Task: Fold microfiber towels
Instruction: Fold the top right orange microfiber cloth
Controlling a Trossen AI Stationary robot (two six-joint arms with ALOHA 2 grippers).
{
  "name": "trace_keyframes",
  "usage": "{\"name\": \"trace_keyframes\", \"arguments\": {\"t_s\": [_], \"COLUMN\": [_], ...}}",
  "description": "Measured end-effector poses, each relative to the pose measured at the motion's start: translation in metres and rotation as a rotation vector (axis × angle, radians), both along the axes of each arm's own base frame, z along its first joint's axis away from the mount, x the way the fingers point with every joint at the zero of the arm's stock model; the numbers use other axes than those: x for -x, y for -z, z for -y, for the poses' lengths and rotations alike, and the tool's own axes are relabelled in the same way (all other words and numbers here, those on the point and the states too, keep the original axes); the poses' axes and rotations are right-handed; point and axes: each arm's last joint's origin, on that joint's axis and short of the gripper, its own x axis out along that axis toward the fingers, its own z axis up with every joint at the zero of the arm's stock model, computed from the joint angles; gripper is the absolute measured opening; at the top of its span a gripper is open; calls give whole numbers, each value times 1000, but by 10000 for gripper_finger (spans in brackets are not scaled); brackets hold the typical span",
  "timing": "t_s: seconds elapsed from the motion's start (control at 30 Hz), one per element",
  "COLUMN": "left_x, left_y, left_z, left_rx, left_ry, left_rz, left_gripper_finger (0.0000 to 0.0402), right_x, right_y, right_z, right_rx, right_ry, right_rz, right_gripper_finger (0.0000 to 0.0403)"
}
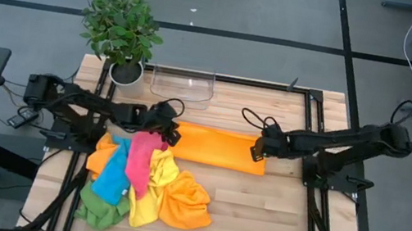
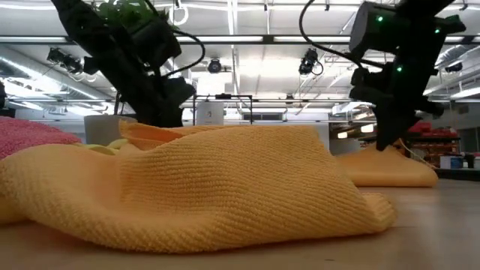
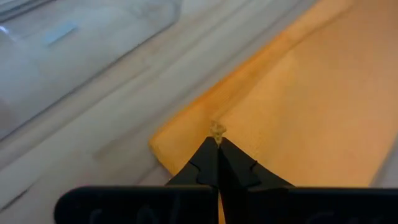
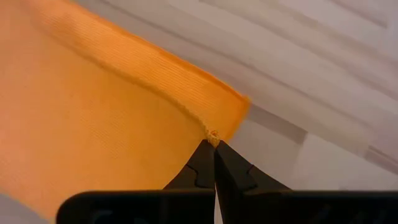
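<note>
Both grippers are pinched tight on the orange towel (image 1: 213,147), which lies spread as a long band across the middle of the table (image 1: 273,217). Left gripper (image 1: 172,133) has a small tuft of fabric between its closed tips at the towel's left end, just inside the corner; right gripper (image 1: 255,150) holds a matching nip of cloth at the right end, close to the hem. The towel already appears doubled along its length, so the step in hand looks like the end of this fold, with both ends held.

The next move would call for both grippers to open and let go of the held edge.

On the far side, the clear tray (image 1: 183,84) sits near the towel's far edge, with a potted plant (image 1: 122,32) to its left, so room there is tight. On the near left, a heap of other towels (image 1: 140,188) in pink, blue, yellow, green and orange touches the left end of the band. The near right of the table offers the free room.
</note>
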Motion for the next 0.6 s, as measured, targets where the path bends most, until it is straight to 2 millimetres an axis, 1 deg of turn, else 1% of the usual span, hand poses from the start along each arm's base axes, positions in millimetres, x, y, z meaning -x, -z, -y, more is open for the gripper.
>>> {"name": "trace_keyframes", "arguments": {"t_s": [0.13,0.37,0.47,0.6], "left_x": [0,2,3,2], "left_y": [2,1,0,0], "left_z": [-3,-16,-20,-20], "left_rx": [-4,-37,-51,-74], "left_ry": [-15,-84,-85,-63], "left_rz": [-12,-8,-7,-17], "left_gripper_finger": [4,6,24,66], "right_x": [1,3,3,3], "right_y": [3,4,4,4], "right_z": [9,23,26,28], "right_rx": [7,24,25,5], "right_ry": [8,39,34,18], "right_rz": [-13,-35,-41,-47], "right_gripper_finger": [2,7,14,35]}}
